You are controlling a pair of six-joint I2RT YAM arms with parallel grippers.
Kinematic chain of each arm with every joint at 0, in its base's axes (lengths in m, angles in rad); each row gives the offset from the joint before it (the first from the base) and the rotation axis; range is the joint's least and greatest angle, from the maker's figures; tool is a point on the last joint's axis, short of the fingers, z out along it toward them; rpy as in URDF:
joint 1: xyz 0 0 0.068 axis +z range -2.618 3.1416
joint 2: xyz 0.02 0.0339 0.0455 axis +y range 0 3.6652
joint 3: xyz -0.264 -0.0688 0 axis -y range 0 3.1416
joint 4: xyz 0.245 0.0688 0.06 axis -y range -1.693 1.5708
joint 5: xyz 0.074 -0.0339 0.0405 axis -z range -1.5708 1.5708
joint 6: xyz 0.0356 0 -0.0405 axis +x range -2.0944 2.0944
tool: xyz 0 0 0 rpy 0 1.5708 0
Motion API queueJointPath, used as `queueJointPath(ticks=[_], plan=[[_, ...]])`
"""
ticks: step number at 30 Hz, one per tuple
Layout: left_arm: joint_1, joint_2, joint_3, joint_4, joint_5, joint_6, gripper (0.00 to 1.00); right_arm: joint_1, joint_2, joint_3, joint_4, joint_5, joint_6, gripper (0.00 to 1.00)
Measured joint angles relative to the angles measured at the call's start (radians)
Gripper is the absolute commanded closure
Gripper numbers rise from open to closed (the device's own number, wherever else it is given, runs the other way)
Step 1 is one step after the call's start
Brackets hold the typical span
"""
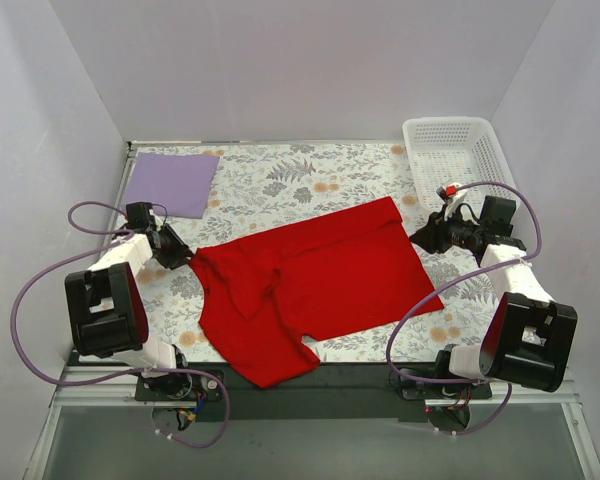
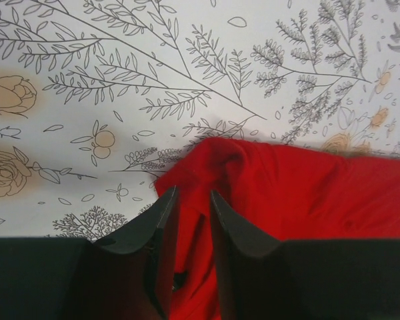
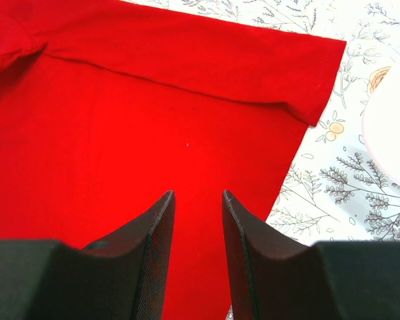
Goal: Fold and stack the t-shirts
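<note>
A: First entry?

B: Red t-shirt (image 1: pixel 320 285), one. It lies spread across the middle of the flowered tabletop (image 1: pixel 310 180). The right half is flat and the left half is rumpled into folds. Its near corner reaches over the dark front edge.

A: Second?

B: Lavender t-shirt (image 1: pixel 172 183), one. It's a flat folded rectangle in the far left corner, well apart from the red one.

A: Left gripper (image 1: pixel 185 258)?

B: It's at the red shirt's left edge, low over the cloth. From its wrist view, the dark fingers (image 2: pixel 157 213) stand a narrow gap apart with a raised ridge of red cloth between them. I can't tell whether they pinch that ridge or only straddle it.

A: Right gripper (image 1: pixel 420 240)?

B: It's at the shirt's right edge, near the far right corner. The jaws are parted with flat red cloth showing beneath the gap, and it holds nothing.

A: Anything else?

B: White mesh basket (image 1: pixel 416 160), one, in the far right corner just beyond the right gripper.
</note>
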Motion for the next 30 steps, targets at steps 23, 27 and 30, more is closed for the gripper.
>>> queueJointPath(ticks=[23, 27, 30], plan=[[0.004, 0.131, 0.071, -0.037, -0.038, 0.056, 0.95, -0.002, 0.0, 0.0, -0.014, -0.01, -0.009, 0.58], [0.003, 0.133, 0.08, -0.036, -0.07, 0.045, 0.96, -0.006, 0.003, 0.0, -0.014, -0.011, -0.015, 0.58], [0.004, 0.138, 0.09, -0.037, -0.096, 0.043, 0.96, -0.007, 0.016, 0.0, -0.016, -0.011, -0.018, 0.58]])
